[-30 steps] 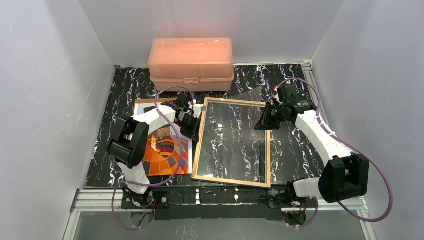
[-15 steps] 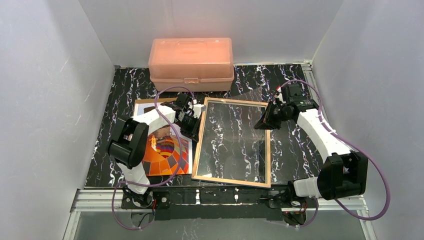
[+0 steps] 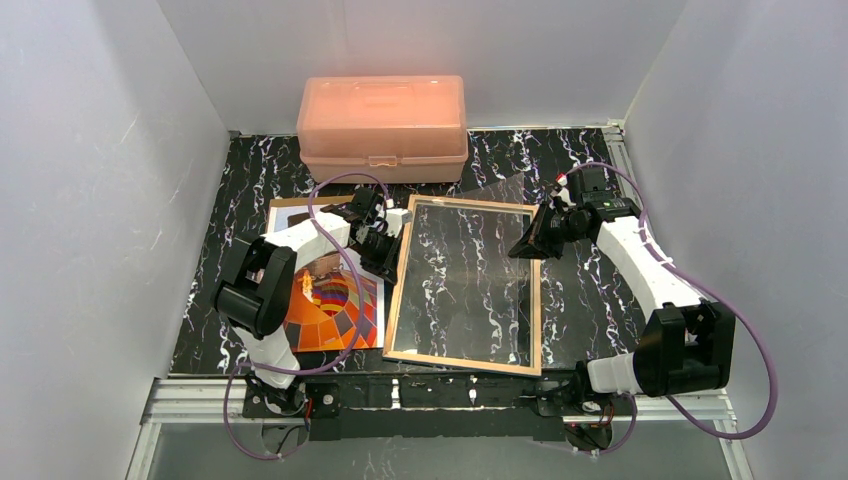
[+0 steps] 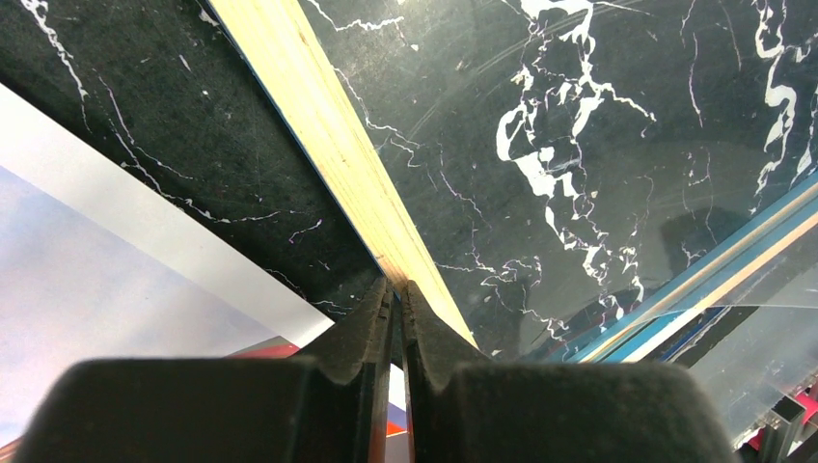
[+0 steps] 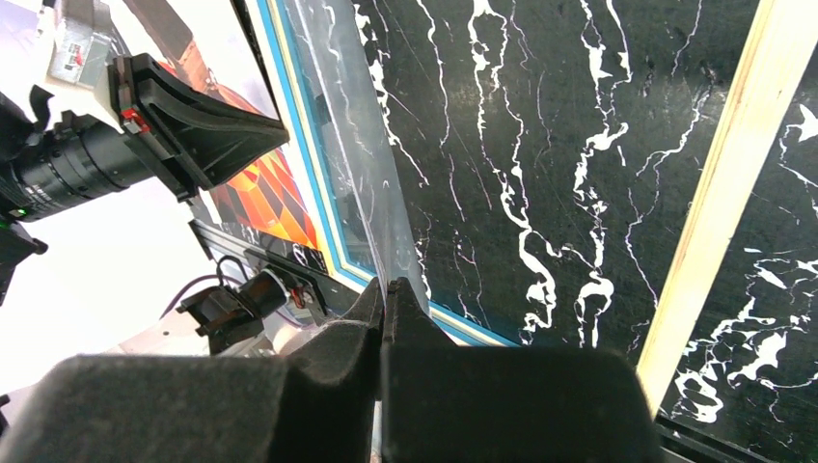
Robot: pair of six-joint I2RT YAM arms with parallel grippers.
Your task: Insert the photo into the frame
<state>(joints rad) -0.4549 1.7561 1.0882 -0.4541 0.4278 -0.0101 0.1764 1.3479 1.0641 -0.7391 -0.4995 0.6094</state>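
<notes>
The frame [image 3: 462, 363] lies flat at the table's middle, tan wood up, with the marble showing through it. The photo [image 3: 330, 310] lies to its left, partly under my left arm. My left gripper [image 3: 385, 250] is shut, its tips at the outer side of the frame's left rail [image 4: 318, 106], beside the photo [image 4: 87, 260]. My right gripper [image 3: 525, 245] is shut on a clear sheet [image 3: 500, 190] that leans up over the frame's far right corner. In the right wrist view the sheet [image 5: 347, 135] runs into the closed fingertips [image 5: 410, 299].
A salmon-pink plastic box [image 3: 382, 115] stands closed at the back, just beyond the frame. White walls close in the table on the left, right and back. The left arm's cable [image 3: 335, 195] loops over the photo.
My right wrist has turned slightly with the clear sheet. The left gripper, frame and photo have not moved.
</notes>
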